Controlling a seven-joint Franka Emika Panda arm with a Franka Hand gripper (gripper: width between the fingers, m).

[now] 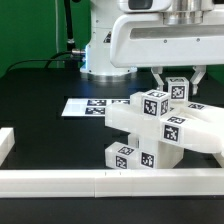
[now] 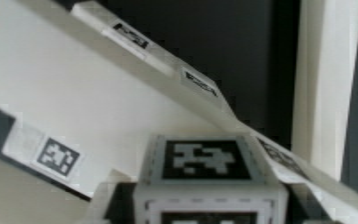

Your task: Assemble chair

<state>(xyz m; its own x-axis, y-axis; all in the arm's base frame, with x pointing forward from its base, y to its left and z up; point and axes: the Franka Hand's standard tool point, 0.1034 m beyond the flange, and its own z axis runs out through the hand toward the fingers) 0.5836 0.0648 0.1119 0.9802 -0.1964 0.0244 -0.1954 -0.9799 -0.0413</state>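
Note:
The chair parts are stacked in a white cluster (image 1: 150, 130) at the table's middle: tagged square blocks, with a flat panel (image 1: 212, 130) reaching to the exterior view's right. My gripper (image 1: 178, 82) hangs over the cluster's top. It is shut on a small tagged cube that sits on top of the other parts. In the wrist view the gripper (image 2: 202, 208) holds that cube (image 2: 204, 160) between its dark fingers (image 2: 130, 200). A large white tagged panel (image 2: 87, 95) slants just behind it. The cube's lower end is hidden.
The marker board (image 1: 88, 105) lies flat behind the cluster toward the exterior view's left. A long low white border rail (image 1: 90, 181) runs along the front and turns up the left side (image 1: 5, 145). The arm's white base (image 1: 105, 40) stands at the back.

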